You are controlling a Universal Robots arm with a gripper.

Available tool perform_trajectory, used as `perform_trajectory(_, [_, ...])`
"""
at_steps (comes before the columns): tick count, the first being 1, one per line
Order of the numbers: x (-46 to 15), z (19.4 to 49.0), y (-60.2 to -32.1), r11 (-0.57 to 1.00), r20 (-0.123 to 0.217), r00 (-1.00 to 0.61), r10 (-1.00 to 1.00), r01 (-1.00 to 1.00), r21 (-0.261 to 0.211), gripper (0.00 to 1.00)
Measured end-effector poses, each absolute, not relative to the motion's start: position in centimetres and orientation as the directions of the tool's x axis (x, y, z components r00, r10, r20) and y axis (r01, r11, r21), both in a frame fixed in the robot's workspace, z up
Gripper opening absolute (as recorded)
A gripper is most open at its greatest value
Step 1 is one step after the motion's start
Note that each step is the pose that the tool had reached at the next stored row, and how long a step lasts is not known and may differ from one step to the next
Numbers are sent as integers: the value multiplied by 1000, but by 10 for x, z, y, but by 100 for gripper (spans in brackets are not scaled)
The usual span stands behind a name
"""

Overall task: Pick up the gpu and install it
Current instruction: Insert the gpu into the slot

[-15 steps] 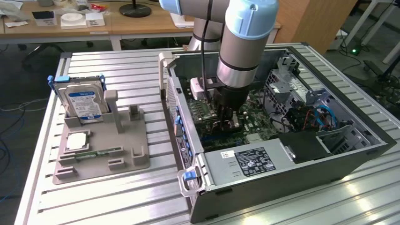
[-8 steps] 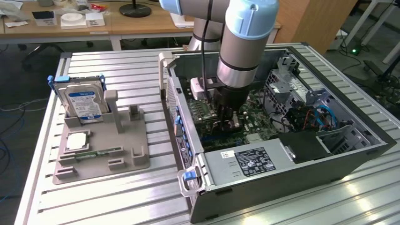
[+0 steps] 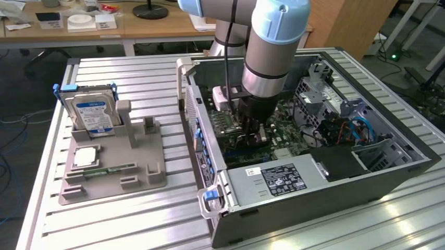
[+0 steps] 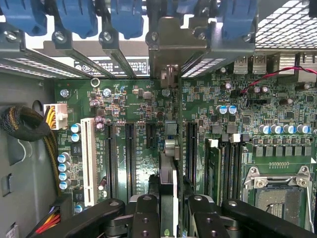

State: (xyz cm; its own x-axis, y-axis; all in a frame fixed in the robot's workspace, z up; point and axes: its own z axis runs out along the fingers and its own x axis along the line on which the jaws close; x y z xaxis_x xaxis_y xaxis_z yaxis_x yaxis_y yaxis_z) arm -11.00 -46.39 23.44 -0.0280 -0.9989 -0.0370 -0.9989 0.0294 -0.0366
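- Nearest the wrist camera are the black gripper fingers point(image 4: 143, 218), partly closed on the gpu point(image 4: 168, 188), which runs edge-on between them as a thin dark card.
- The gripper point(image 4: 168, 223) pinches the card on both flat sides; the jaws stand narrow, with the card filling the gap.
- The card's silvery metal end point(image 4: 171, 49) reaches up into the row of rear slot openings, between the blue retaining clips point(image 4: 119, 17).
- The card stands upright over the green motherboard point(image 4: 138, 114), in line with the black expansion slots point(image 4: 130, 158); whether its edge is fully seated cannot be told.
- A white slot point(image 4: 89, 161) lies beside the black ones, and an open processor socket point(image 4: 277, 196) sits on the far side of the memory slots point(image 4: 228, 168).
- In the exterior view the arm point(image 3: 274, 47) reaches down into the open computer case point(image 3: 375, 172), with the gripper point(image 3: 254, 136) low over the board near the picture's centre.
- The grey power supply point(image 3: 278, 179) lies at about 5 o'clock from the gripper.
- At 9 o'clock from the case, a grey holder tray point(image 3: 114, 179) rests on the slatted table point(image 3: 139, 224).
- A hard drive point(image 3: 94, 114) with a blue and white label stands upright in the tray's far end.
- A square processor point(image 3: 85, 156) and a narrow green memory stick point(image 3: 111, 169) lie flat in the tray.
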Motion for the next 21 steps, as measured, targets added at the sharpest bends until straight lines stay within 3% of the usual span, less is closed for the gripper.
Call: perform_trajectory(21, [-110, 230, -464, 29, -37, -28, -999, -999, -37, 27])
